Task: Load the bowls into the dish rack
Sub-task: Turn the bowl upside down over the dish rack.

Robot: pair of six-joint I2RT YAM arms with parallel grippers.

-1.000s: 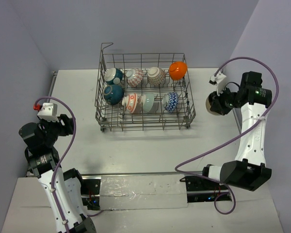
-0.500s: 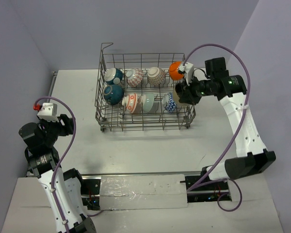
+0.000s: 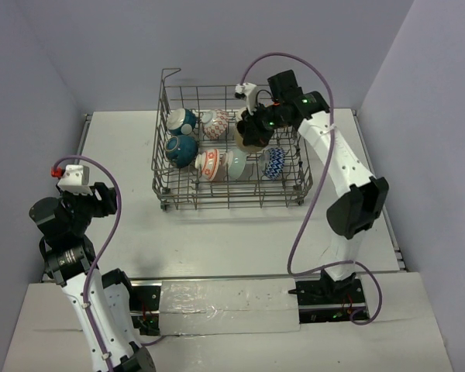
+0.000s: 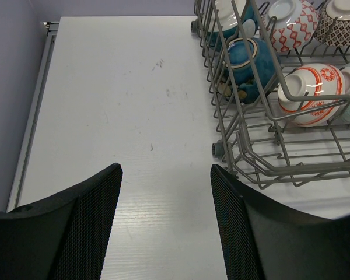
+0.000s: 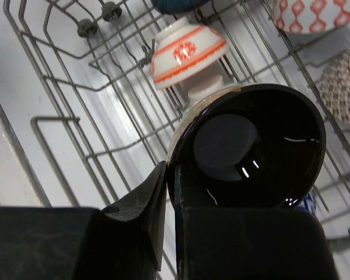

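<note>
R gripper [image 5: 169, 195] clamped on rim of black bowl [image 5: 251, 149], glossy inside, held over dish rack [image 3: 232, 198]. Bowl's outside mostly hidden behind gripper. L gripper [image 4: 165, 170] fingers apart, empty, left of rack.

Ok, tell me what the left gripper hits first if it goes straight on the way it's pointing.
Most likely the back wall. The left gripper is open and pointing nearly level at it, and the dish rack sits off to the right of that line. Depth is hard to judge.
</note>
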